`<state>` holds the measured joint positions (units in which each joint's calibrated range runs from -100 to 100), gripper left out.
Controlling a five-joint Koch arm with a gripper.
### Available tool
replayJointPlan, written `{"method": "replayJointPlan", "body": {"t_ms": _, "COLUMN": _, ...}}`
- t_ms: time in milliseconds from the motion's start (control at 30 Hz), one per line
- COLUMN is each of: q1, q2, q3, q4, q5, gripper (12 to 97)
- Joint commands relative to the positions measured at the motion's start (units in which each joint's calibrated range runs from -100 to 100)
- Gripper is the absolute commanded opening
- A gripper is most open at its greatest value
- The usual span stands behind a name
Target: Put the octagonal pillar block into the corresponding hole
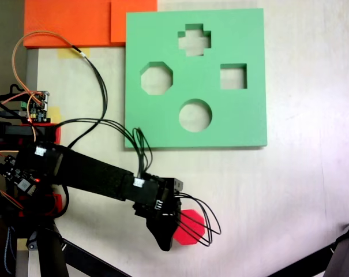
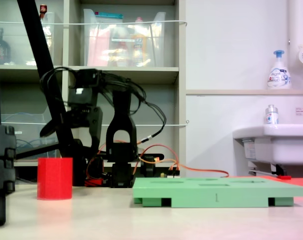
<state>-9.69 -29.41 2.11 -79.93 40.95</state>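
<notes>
Red octagonal pillar block (image 1: 192, 227) stands on the bench (image 1: 301, 190); hand (image 1: 169, 235) hovers above its left side in the overhead-looking fixed view. The hand is spread. Octagonal hole (image 1: 157, 79) lies well apart.

Top-down fixed view: octagonal pillar block (image 1: 191, 228) on counter (image 1: 312, 190), below board (image 1: 232, 130) — octagonal hole (image 1: 157, 79) at board's left, gripper (image 1: 169, 234) over block's left edge.
</notes>
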Motion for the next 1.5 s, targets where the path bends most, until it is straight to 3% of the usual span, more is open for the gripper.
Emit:
{"method": "replayJointPlan", "body": {"t_ms": 0, "q1": -0.5, "q2": 2.5, "q3": 5.4, "q4": 2.7, "q5": -0.7, "gripper": 84.9}}
{"method": "replayJointPlan", "body": {"t_ms": 867, "q1": -2.3, "q2": 25.8, "q3": 14.4, "q4": 2.9, "q5": -3.0, "gripper": 83.7}}
{"method": "replayJointPlan", "body": {"t_ms": 900, "q1": -2.2, "q2": 26.6, "q3": 14.4, "q4": 2.9, "q5": -3.1, "gripper": 82.3}}
{"method": "replayJointPlan", "body": {"t_ms": 1000, "q1": -2.1, "q2": 27.7, "q3": 14.1, "q4": 2.7, "q5": -3.1, "gripper": 57.4}}
{"method": "replayJointPlan", "body": {"t_ms": 1133, "q1": -1.9, "q2": 27.9, "q3": 13.4, "q4": 2.5, "q5": -3.0, "gripper": 54.3}}
{"method": "replayJointPlan", "body": {"t_ms": 1267, "q1": -1.7, "q2": 28.0, "q3": 12.8, "q4": 0.1, "q5": -2.9, "gripper": 45.8}}
{"method": "replayJointPlan", "body": {"t_ms": 1467, "q1": -1.5, "q2": 28.4, "q3": 11.3, "q4": -4.3, "q5": -1.7, "gripper": 41.9}}
